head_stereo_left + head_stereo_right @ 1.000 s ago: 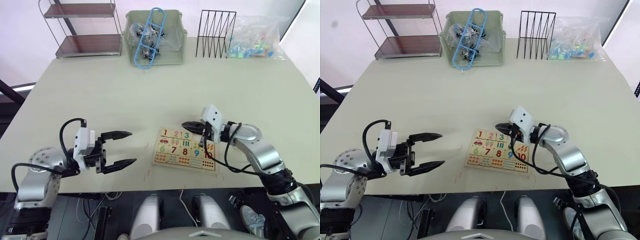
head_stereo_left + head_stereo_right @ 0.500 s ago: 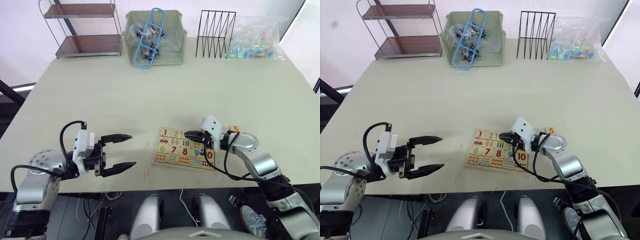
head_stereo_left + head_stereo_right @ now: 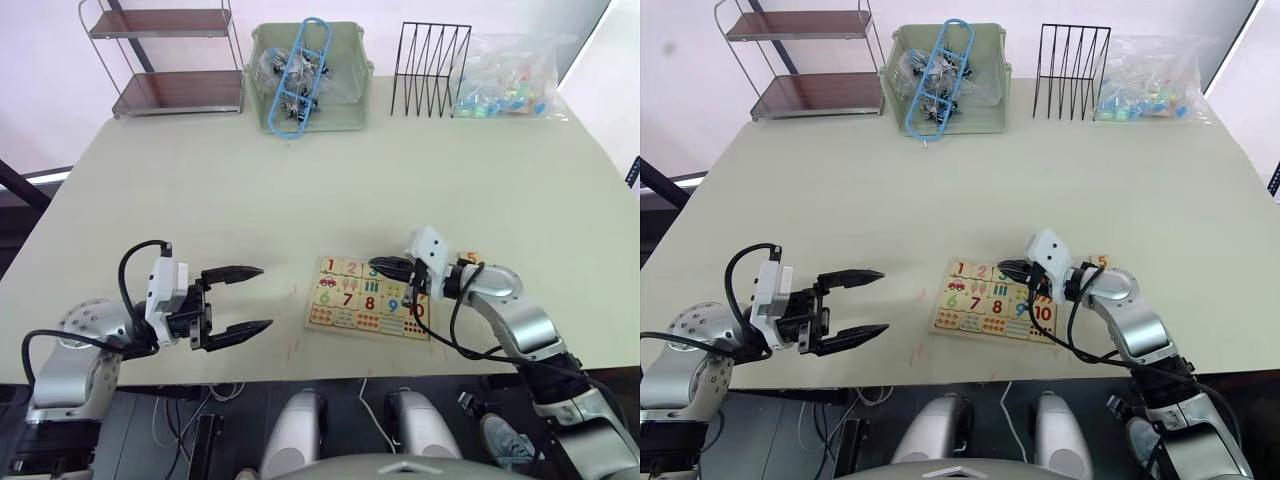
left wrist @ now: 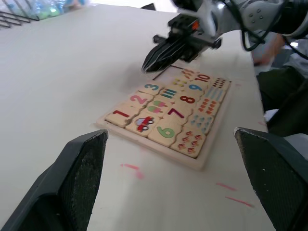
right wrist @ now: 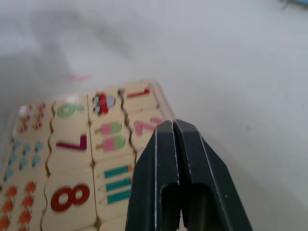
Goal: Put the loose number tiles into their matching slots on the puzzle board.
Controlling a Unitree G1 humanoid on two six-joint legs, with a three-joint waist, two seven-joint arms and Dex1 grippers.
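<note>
The puzzle board (image 3: 368,299) lay flat near the front edge of the pale table (image 3: 300,180), slightly right of centre. In its far row, tiles 1 (image 3: 331,266), 2 (image 3: 352,268) and 3 (image 3: 373,270) sat in their slots. The slots to the right of tile 3 were covered by the right gripper, so their contents could not be determined. Tile 5 (image 3: 467,258) lay loose on the table, just beyond the board's far right corner and beside the right forearm. The squares numbered 6 to 10 occupied the third row from the far side, with dot and picture squares along the near row.

The right gripper (image 3: 385,267) was positioned low over the far row of the board, by tile 3. In the right wrist view its two black fingers (image 5: 163,178) were pressed together with nothing between them. Whether the tips touched the board could not be determined.

The left gripper (image 3: 250,298) was held above bare table, well to the left of the board. Its fingers (image 3: 235,271) were spread wide and held nothing.

Along the far edge of the table stood a two-tier metal shelf (image 3: 165,60), a green plastic bin (image 3: 308,75) holding a blue plastic piece, a black wire rack (image 3: 432,68) and a clear bag of coloured items (image 3: 508,75).
</note>
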